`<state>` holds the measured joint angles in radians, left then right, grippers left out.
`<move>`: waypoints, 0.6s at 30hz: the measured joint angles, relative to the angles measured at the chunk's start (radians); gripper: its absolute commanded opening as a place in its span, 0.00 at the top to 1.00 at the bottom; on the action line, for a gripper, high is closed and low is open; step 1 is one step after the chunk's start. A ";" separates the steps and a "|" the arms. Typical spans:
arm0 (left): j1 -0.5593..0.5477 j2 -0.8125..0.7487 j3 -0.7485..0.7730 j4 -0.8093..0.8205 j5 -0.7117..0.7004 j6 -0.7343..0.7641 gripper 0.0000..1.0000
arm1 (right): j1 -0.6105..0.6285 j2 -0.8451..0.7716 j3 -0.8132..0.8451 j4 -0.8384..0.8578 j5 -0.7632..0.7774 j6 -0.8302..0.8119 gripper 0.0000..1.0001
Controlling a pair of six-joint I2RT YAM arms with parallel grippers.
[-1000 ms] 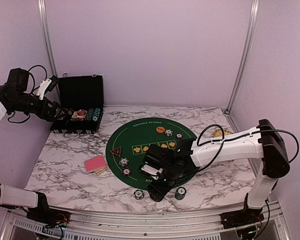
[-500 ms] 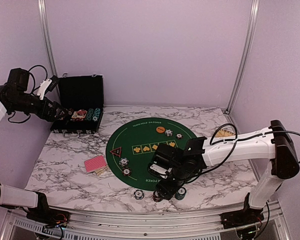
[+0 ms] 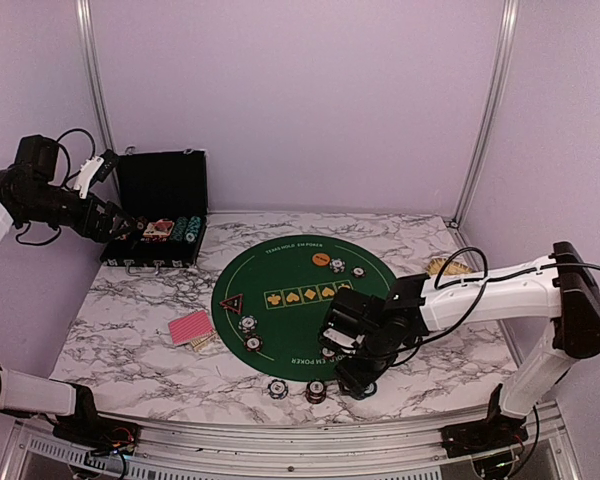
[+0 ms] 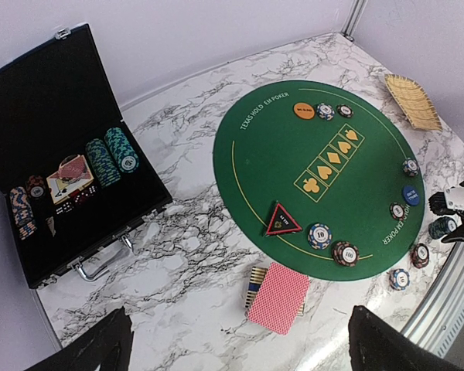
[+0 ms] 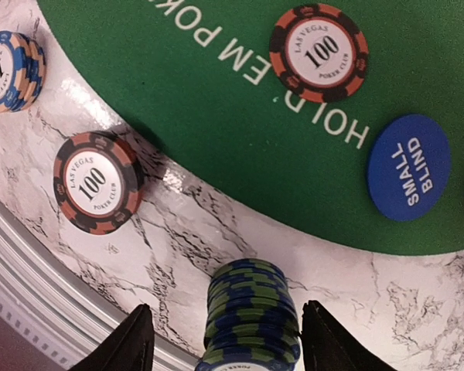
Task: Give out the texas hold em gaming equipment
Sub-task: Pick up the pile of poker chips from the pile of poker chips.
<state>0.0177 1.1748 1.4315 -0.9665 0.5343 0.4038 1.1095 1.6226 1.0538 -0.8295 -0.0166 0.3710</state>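
Teal chip stack [image 5: 251, 317] between closing right fingers [image 5: 131, 344]
Overhead view hides it; left fingers [image 4: 93, 348] spread, empty.

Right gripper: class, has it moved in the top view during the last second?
Yes. The right gripper has shifted rightward, away from the blue chip that lies just off the green mat's near edge.

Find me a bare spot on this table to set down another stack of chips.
Open marble lies between the chip case and the green mat, behind the card deck. The mat's far-left part, behind the suit symbols, is bare too. Crowded: the mat's near rim, where chips cluster around the right claw.
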 measured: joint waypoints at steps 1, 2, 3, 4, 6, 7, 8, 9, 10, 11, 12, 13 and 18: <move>0.000 0.000 0.000 0.000 0.000 0.000 0.01 | -0.008 -0.006 -0.006 -0.002 0.000 0.000 0.38; 0.000 0.000 0.000 0.000 0.000 0.000 0.01 | -0.014 -0.013 -0.011 -0.002 0.000 0.000 0.38; 0.000 0.001 0.000 0.000 0.000 0.000 0.01 | -0.019 -0.019 -0.014 -0.003 0.000 0.000 0.38; 0.000 0.001 0.000 0.000 0.000 0.000 0.01 | -0.021 -0.022 -0.015 -0.003 0.000 0.000 0.38; 0.000 0.001 0.000 0.000 0.000 0.000 0.01 | -0.024 -0.028 -0.017 -0.002 0.000 0.000 0.38; 0.000 0.001 0.000 0.000 0.000 0.000 0.01 | -0.025 -0.030 -0.018 -0.002 0.000 0.000 0.38; -0.001 0.001 0.001 0.000 0.000 0.000 0.01 | -0.026 -0.031 -0.018 -0.002 0.000 0.000 0.39; -0.003 0.002 0.002 0.000 0.000 0.000 0.01 | -0.026 -0.030 -0.019 -0.002 0.000 0.000 0.39; -0.004 0.002 0.004 0.000 0.000 0.000 0.01 | -0.026 -0.031 -0.020 -0.002 0.000 0.000 0.39; -0.004 0.003 0.005 0.000 0.000 0.000 0.01 | -0.026 -0.031 -0.023 -0.002 0.000 0.000 0.38; -0.004 0.003 0.005 0.000 0.000 0.000 0.01 | -0.026 -0.031 -0.027 -0.002 0.000 0.000 0.35; -0.004 0.003 0.006 0.000 0.000 0.000 0.01 | -0.026 -0.032 -0.031 -0.002 0.000 0.000 0.33; -0.004 0.005 0.006 0.000 0.000 0.000 0.01 | -0.026 -0.040 -0.051 -0.017 -0.001 -0.002 0.29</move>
<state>0.0139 1.1793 1.4372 -0.9668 0.5343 0.4042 1.0840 1.5826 1.0027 -0.8463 -0.0177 0.3695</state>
